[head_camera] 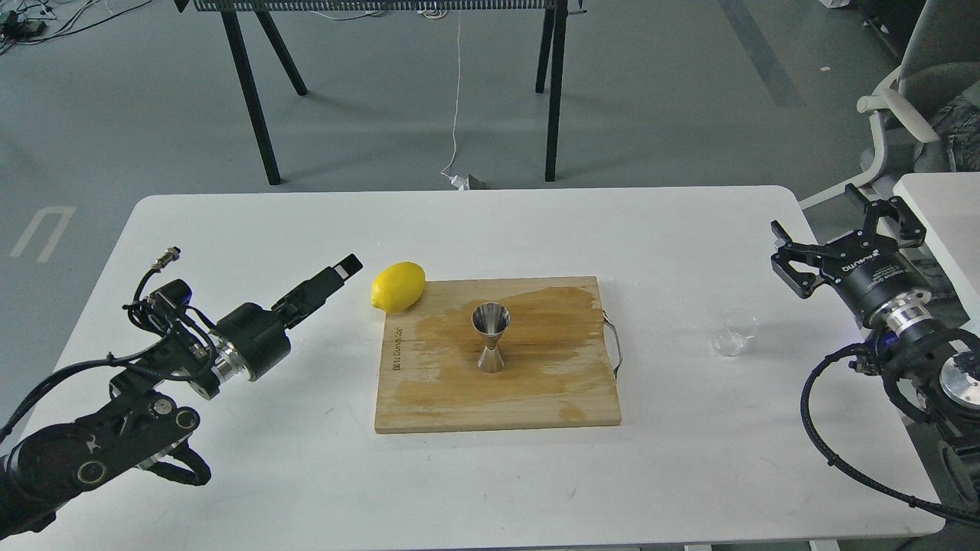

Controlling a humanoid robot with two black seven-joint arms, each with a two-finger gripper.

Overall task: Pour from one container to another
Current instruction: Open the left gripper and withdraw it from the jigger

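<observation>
The small clear glass cup [733, 334] stands upright on the white table, to the right of the board. The steel hourglass jigger [491, 337] stands upright in the middle of the wooden cutting board [459, 405]. My right gripper [833, 233] hovers behind and to the right of the cup, open, with nothing between its fingers. My left gripper [346, 268] points toward the lemon from the left and stops just short of it. It is seen side-on, so its two fingers overlap. Neither gripper touches a container.
A yellow lemon [398, 287] lies at the board's far left corner. The board carries a dark wet patch and a metal handle [616, 344] on its right edge. The white table [268, 474] ends near my right arm; a chair and a second table stand beyond.
</observation>
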